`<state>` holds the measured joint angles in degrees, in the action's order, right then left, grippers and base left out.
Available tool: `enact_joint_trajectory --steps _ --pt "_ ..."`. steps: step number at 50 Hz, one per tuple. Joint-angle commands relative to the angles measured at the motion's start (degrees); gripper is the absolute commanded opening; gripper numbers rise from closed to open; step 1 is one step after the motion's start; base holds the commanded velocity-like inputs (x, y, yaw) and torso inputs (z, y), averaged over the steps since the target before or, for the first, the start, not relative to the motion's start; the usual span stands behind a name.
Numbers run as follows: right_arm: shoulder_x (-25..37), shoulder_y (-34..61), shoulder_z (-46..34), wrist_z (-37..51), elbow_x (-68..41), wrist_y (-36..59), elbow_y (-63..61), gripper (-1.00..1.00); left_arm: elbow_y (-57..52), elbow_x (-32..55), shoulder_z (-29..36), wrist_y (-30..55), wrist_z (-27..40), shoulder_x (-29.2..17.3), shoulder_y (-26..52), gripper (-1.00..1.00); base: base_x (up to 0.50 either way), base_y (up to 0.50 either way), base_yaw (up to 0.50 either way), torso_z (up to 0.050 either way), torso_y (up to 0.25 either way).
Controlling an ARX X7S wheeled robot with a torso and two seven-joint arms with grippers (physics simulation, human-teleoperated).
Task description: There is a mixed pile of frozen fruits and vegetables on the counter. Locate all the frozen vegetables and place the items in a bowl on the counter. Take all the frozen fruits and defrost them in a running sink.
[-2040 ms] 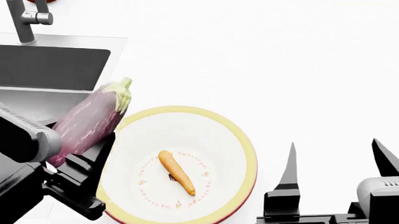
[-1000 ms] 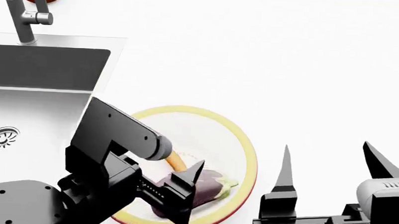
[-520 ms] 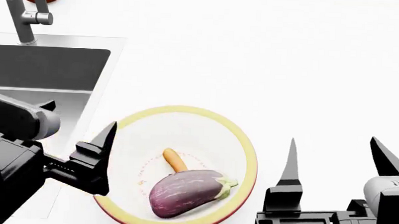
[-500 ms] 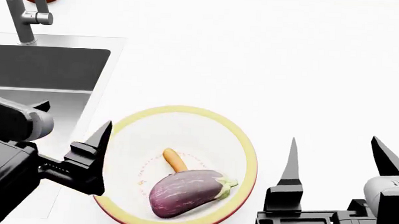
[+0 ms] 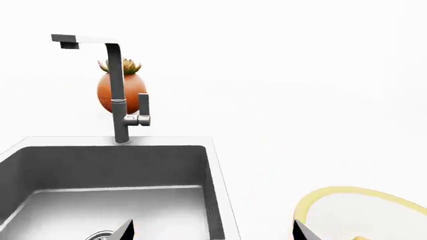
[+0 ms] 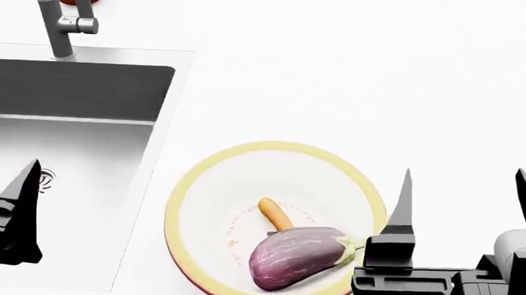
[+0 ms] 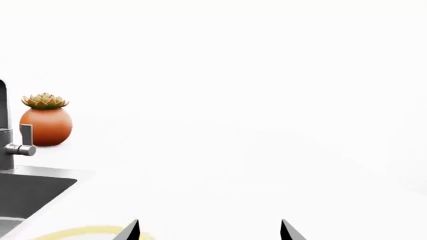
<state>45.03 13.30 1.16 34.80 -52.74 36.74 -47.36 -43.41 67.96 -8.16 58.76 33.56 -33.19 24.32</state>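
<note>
Left gripper: its two dark, pointed fingertips are standing far apart with nothing between them; in the head view only one black wedge-shaped finger is showing, hanging over the sink.
Right gripper: its black, blade-like fingers are spreading wide and gripping nothing, hovering over the counter just beside the bowl's rim.
Sink: a rectangular grey steel basin with smooth, dull walls is sitting sunk into the counter; a round drain is peeking out by the left finger.
Faucet: a slim, upright grey metal post with a squared spout and a small lever handle is rising at the basin's far edge.
Bowl: wide, shallow and round, it is showing a glossy white inside with faint orange marks, a pale yellow rim and a red outside.
Eggplant: long, purple and pale-streaked with a green cap, it is lying inside the bowl.
Carrot: small, slim and orange, it is lying in the bowl with one end tucked under the eggplant.
Counter: plain, smooth and white, it is stretching around sink and bowl.
Potted plant: a round orange pot with a spiky green top is standing behind the faucet.
</note>
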Motion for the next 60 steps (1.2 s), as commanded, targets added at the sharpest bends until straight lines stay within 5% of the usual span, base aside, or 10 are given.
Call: enact_joint_trajectory --steps 1,60 --pt "-0.2 -0.1 -0.1 -0.2 0.8 -0.7 0.6 1.0 -0.8 -0.3 -2.5 -1.2 0.1 -1.8 -2.1 1.0 0.01 0.5 0.0 0.0 0.0" --pt "0.1 0.8 -2.8 0.2 0.8 0.2 -0.1 1.0 -1.3 1.7 -3.9 -2.5 1.3 -3.9 -2.4 1.0 0.01 0.5 0.0 0.0 0.0"
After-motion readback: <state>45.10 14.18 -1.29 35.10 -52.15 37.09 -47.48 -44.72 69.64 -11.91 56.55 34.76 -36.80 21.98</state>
